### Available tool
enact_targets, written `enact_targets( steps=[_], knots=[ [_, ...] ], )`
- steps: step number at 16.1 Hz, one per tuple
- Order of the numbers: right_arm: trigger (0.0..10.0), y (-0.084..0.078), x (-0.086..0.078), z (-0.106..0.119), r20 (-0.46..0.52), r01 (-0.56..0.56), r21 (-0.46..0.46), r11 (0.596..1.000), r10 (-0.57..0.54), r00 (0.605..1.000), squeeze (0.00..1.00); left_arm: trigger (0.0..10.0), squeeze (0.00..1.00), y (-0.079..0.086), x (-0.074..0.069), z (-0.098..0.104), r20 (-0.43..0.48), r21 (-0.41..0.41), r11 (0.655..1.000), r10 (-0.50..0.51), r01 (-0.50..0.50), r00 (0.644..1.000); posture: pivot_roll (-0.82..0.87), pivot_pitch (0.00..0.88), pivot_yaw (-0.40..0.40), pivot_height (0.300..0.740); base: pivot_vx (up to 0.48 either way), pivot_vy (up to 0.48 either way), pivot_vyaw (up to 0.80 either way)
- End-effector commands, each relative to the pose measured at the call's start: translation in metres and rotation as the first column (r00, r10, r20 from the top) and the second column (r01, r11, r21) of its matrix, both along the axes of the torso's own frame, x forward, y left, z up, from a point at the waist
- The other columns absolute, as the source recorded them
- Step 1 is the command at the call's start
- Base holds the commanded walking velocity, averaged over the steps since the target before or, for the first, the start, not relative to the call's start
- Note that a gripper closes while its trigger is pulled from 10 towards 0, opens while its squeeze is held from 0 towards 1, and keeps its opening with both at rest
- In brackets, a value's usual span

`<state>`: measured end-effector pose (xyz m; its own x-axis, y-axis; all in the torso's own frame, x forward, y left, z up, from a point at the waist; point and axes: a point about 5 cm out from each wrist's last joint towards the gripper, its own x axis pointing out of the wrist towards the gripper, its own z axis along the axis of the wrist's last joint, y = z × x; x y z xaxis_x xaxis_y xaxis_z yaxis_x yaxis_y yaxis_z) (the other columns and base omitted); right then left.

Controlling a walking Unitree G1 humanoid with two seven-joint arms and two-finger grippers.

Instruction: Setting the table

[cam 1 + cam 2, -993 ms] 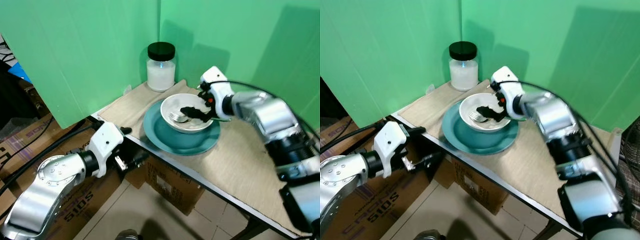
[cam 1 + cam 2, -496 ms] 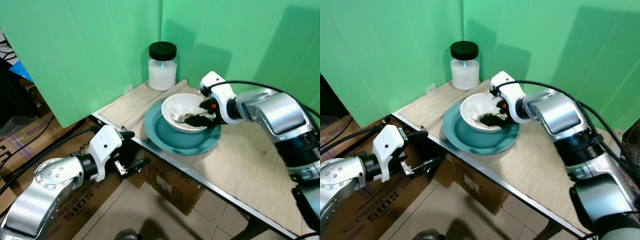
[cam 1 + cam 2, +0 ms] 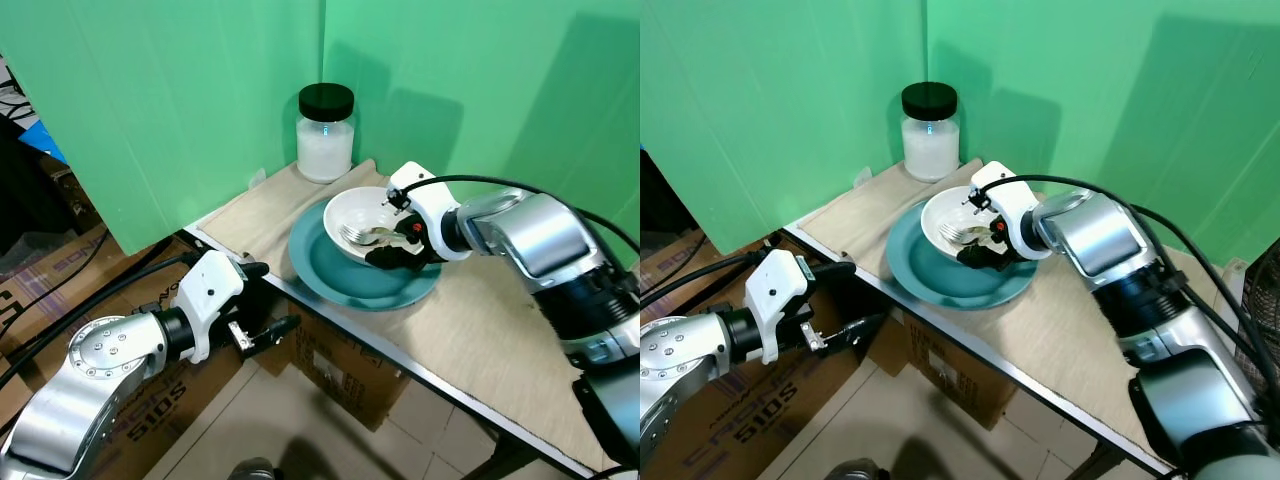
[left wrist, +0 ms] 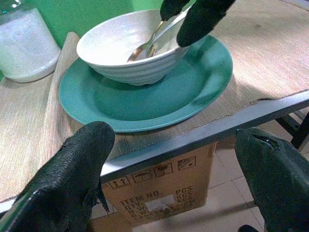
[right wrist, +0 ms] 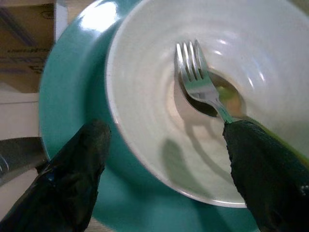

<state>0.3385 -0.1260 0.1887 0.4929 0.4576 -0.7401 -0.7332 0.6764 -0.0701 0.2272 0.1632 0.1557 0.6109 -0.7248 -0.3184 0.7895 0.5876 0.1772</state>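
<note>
Green screens back the matted table (image 3: 480,330); right gripper (image 5: 164,179) hovers spread wide at the white bowl (image 3: 375,228) on its teal plate (image 3: 345,275), fork (image 5: 200,89) and spoon inside, gripping nothing. Left gripper (image 4: 176,166) waits open just off the edge.

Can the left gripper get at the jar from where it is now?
Probably not directly: the left gripper sits just off the table edge, and the plate and bowl lie between it and the jar at the back corner.
</note>
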Motion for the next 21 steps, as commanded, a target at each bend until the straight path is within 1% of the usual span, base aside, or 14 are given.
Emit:
enact_targets(
  steps=[1, 5, 6, 7, 8, 9, 10, 11, 13, 14, 16, 17, 18, 21],
  knots=[
    [10.0, -0.003, 0.005, 0.002, 0.004, 0.044, -0.013, 0.999, -0.044, 0.999, 0.0, 10.0, 0.13, -0.001, -0.001, 0.002, 0.006, 0.003, 1.0, -0.018, 0.018, 1.0, 0.13, 0.0, -0.007, 0.74, 0.0, 0.0, 0.0],
    [10.0, -0.008, 0.015, -0.001, 0.008, 0.103, -0.002, 0.995, -0.103, 0.995, 0.0, 10.0, 0.13, -0.002, 0.0, 0.002, 0.006, 0.003, 1.0, -0.021, 0.021, 1.0, 0.13, 0.0, -0.01, 0.74, 0.0, 0.0, 0.0],
    [3.5, -0.006, 0.017, 0.005, 0.018, 0.103, 0.026, 0.994, -0.103, 0.995, 0.0, 10.0, 0.13, -0.002, 0.0, 0.002, 0.009, 0.004, 1.0, -0.02, 0.02, 1.0, 0.13, 0.0, -0.013, 0.74, 0.0, 0.0, 0.0],
    [0.2, -0.004, 0.017, 0.007, 0.02, 0.097, 0.037, 0.995, -0.097, 0.995, 0.0, 10.0, 0.13, -0.002, 0.0, 0.002, 0.01, 0.003, 1.0, -0.02, 0.02, 1.0, 0.13, 0.0, -0.013, 0.74, 0.0, 0.0, 0.0],
    [0.0, -0.003, 0.017, 0.012, 0.019, 0.076, 0.056, 0.996, -0.077, 0.997, 0.0, 10.0, 0.13, -0.002, 0.0, 0.002, 0.01, 0.003, 1.0, -0.02, 0.02, 1.0, 0.13, 0.0, -0.013, 0.74, 0.0, 0.0, 0.0],
    [0.7, -0.003, 0.016, 0.015, 0.015, 0.06, 0.072, 0.996, -0.061, 0.998, 0.0, 10.0, 0.13, -0.002, 0.0, 0.002, 0.011, 0.003, 1.0, -0.02, 0.02, 1.0, 0.13, 0.0, -0.013, 0.74, 0.0, 0.0, 0.0],
    [2.6, -0.002, 0.015, 0.018, 0.013, 0.044, 0.087, 0.995, -0.045, 0.999, 0.0, 10.0, 0.13, -0.002, 0.001, 0.002, 0.011, 0.003, 1.0, -0.02, 0.02, 1.0, 0.13, 0.0, -0.012, 0.74, 0.0, 0.0, 0.0],
    [3.1, -0.002, 0.015, 0.019, 0.011, 0.035, 0.094, 0.995, -0.037, 0.999, 0.0, 10.0, 0.13, -0.002, 0.001, 0.002, 0.012, 0.003, 1.0, -0.021, 0.021, 1.0, 0.13, 0.0, -0.012, 0.74, 0.0, 0.0, 0.0],
    [7.6, -0.004, 0.014, 0.024, 0.012, 0.019, 0.107, 0.994, -0.02, 1.0, 0.0, 10.0, 0.13, -0.002, 0.001, 0.002, 0.011, 0.004, 1.0, -0.024, 0.024, 1.0, 0.13, 0.0, -0.006, 0.74, 0.0, 0.0, 0.0],
    [8.0, -0.005, 0.014, 0.027, 0.02, 0.024, 0.118, 0.993, -0.026, 0.999, 0.0, 10.0, 0.13, -0.002, 0.001, 0.002, 0.009, 0.005, 1.0, -0.028, 0.027, 1.0, 0.12, 0.0, -0.003, 0.74, 0.0, 0.0, 0.0],
    [7.5, -0.004, 0.019, 0.024, 0.045, 0.062, 0.095, 0.993, -0.067, 0.997, 0.0, 10.0, 0.13, -0.002, 0.002, 0.002, 0.01, 0.007, 1.0, -0.03, 0.03, 1.0, 0.12, 0.0, -0.003, 0.74, 0.0, 0.0, 0.0],
    [5.8, -0.004, 0.022, 0.021, 0.057, 0.08, 0.074, 0.994, -0.084, 0.995, 0.0, 10.0, 0.13, -0.002, 0.002, 0.002, 0.011, 0.008, 1.0, -0.031, 0.03, 0.999, 0.12, 0.0, -0.003, 0.74, 0.0, 0.0, 0.0],
    [5.8, -0.003, 0.023, 0.019, 0.065, 0.09, 0.053, 0.995, -0.093, 0.994, 0.0, 10.0, 0.13, -0.002, 0.002, 0.002, 0.012, 0.008, 0.999, -0.031, 0.031, 0.999, 0.12, 0.0, -0.003, 0.74, 0.0, 0.0, 0.0],
    [4.2, 0.003, 0.028, 0.009, 0.09, 0.107, -0.027, 0.994, -0.105, 0.99, 0.0, 10.0, 0.13, -0.002, 0.002, 0.002, 0.013, 0.013, 0.999, -0.031, 0.031, 0.999, 0.13, 0.0, -0.007, 0.74, 0.0, 0.0, 0.0]
  ],
)
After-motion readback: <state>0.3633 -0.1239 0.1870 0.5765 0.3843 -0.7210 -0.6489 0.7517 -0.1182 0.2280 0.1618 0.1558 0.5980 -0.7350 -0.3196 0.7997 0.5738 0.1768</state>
